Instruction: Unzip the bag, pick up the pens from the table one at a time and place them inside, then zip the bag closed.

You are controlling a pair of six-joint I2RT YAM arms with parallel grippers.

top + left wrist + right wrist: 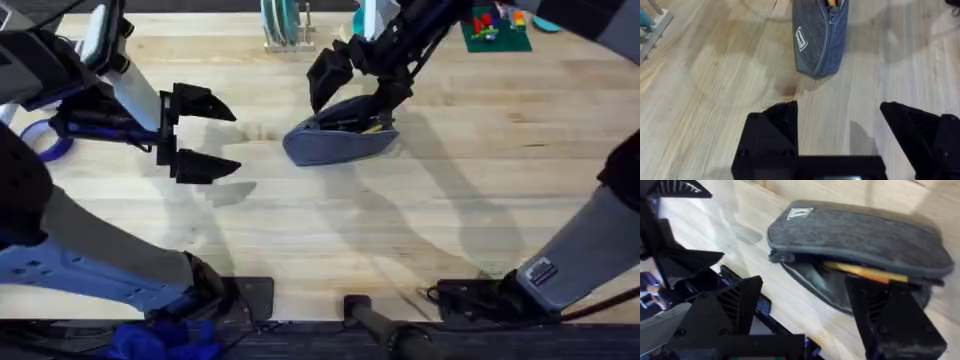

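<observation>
Bag (335, 143): blue-grey heathered fabric, small white label. Pen (865, 273) inside: yellow. Desk (400, 230): pale wood, long plank grain. Left hand (205, 135) and right hand (355, 95): black.

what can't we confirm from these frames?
- Silver pen: overhead, the right pincer covers the bag mouth; right wrist shows just the yellow pen inside.
- Zipper pull: not discernible in the left wrist view; the bag's far end is cut off by the frame edge.

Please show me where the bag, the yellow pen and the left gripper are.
bag (860, 235): right wrist view, upper fabric side.
yellow pen (865, 272): right wrist view, shaft inside the opening.
left gripper (215, 135): overhead view, between open fingertips.
</observation>
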